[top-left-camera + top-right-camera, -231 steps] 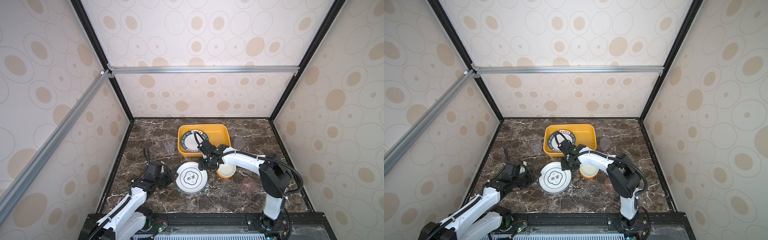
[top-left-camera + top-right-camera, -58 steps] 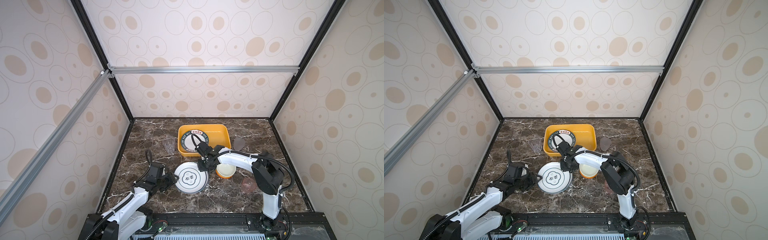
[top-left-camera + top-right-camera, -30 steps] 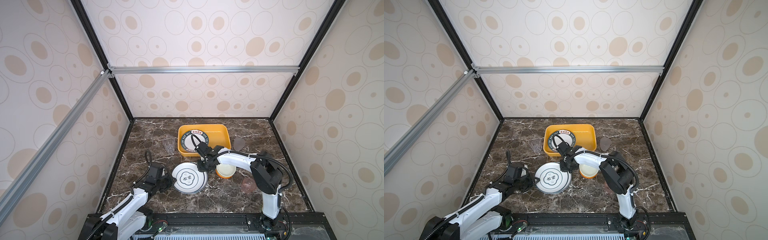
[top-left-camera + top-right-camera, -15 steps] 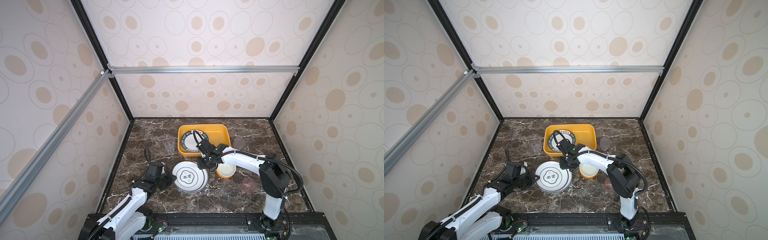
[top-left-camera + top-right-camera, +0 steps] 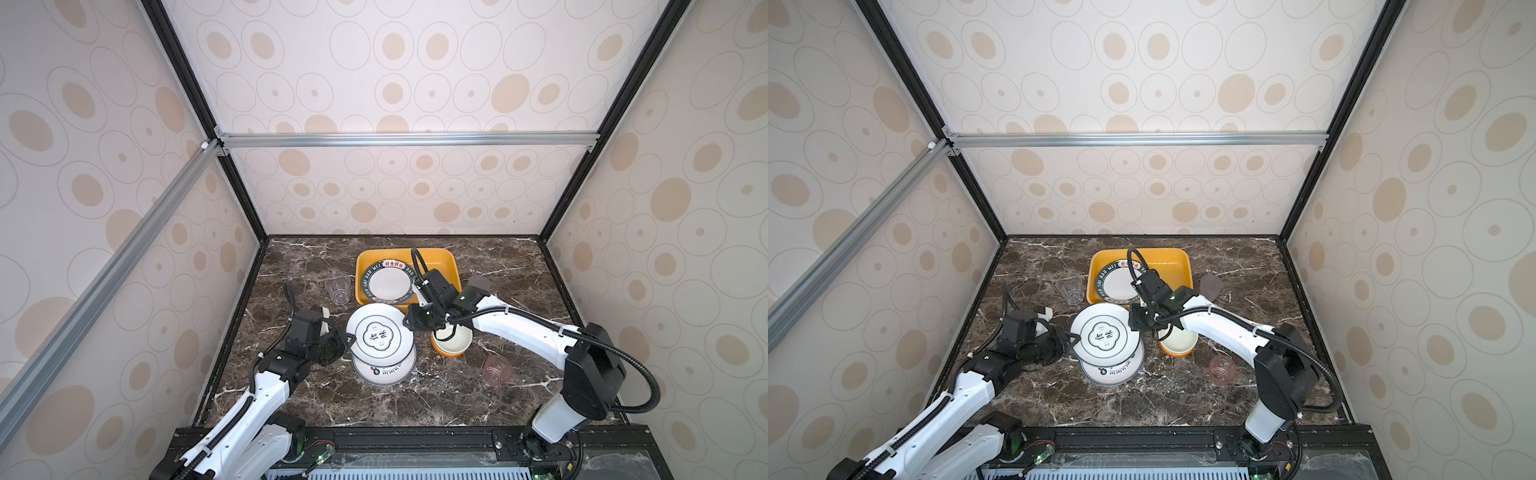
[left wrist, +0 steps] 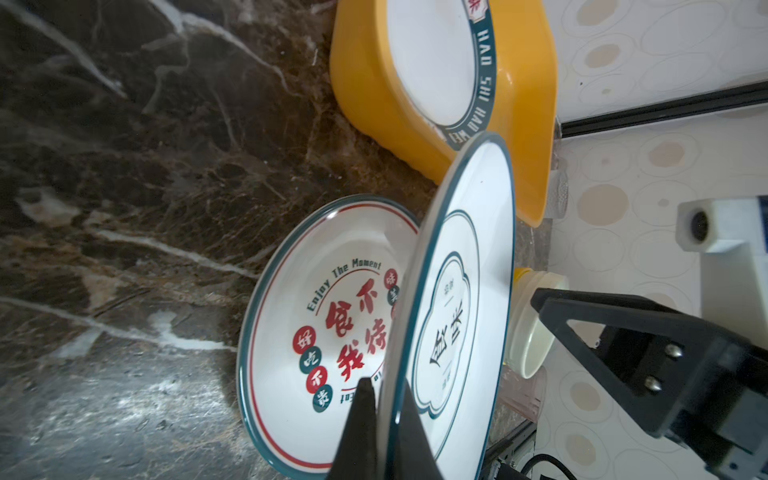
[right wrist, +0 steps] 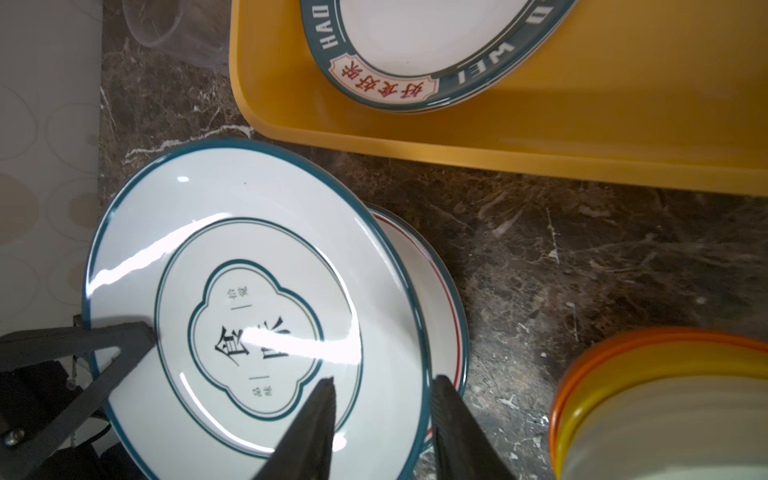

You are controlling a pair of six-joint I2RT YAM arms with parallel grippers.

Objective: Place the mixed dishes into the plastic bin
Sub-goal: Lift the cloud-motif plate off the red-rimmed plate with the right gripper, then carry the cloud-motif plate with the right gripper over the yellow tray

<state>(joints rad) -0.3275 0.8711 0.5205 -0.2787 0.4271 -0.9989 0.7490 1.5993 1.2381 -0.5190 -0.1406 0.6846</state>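
Spotted wall panels point(image 5: 395, 83) box in a dark marble table point(image 5: 415, 399), where the left claw point(image 5: 348, 338) is clamped on the left rim of an emblem plate point(image 5: 379, 336). It holds the plate tilted above a red-lettered plate point(image 5: 384, 372) that lies flat on the table. At the raised plate's opposite rim the right claw point(image 5: 409, 321) stands with jaws parted, gripping nothing. One of its fingers point(image 7: 316, 415) is over the plate's face and the other is beyond its edge. The yellow bin point(image 5: 436, 266) sits at the rear centre of the table, just behind both plates, with a banded plate point(image 5: 387, 283) lying in its left half. Stacked orange bowls point(image 5: 453, 345) rest just right of the plates, beside the right claw. A clear cup point(image 5: 337, 291) stands left of the bin, a grey cup point(image 5: 478, 284) right of it, and a pink cup point(image 5: 496, 370) toward the front right.
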